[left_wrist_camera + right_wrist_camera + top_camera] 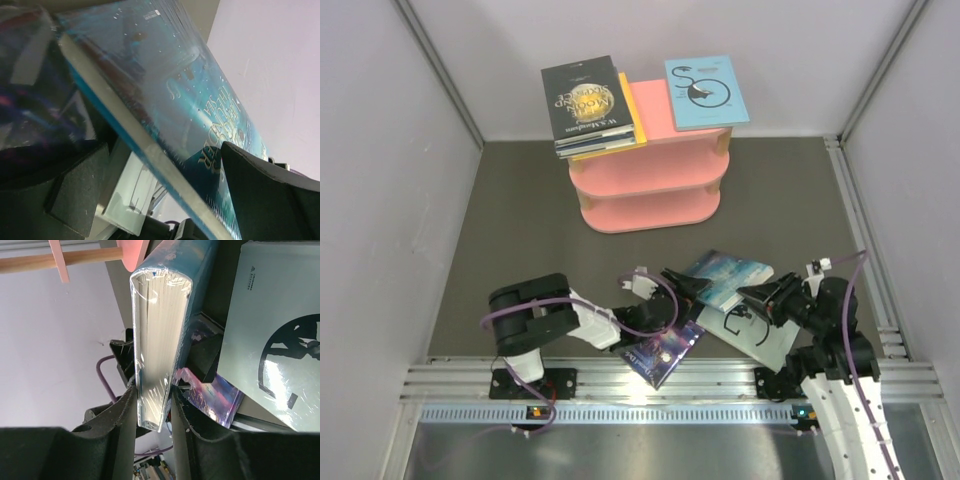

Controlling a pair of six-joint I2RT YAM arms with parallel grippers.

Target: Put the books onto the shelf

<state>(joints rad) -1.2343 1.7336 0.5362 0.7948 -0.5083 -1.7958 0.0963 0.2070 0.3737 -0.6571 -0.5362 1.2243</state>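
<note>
Teal book (pixel 725 278), clamped in my right gripper (pixel 154 400) near the bench's (pixel 520 220) near edge, sits between the wide-apart jaws of my left gripper (pixel 688 285), apparently for a handover.

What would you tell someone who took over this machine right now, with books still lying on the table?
Left gripper: open, at the left end of the teal book, not clamped.
Right gripper: shut on the teal book's page edge.
Done: a stack topped by the black moon book, with a yellow book in it, and the light blue book lie on the top tier of the shelf.
Left: the teal book, the purple book and the pale book, all near the arms, are not yet shelved.
</note>
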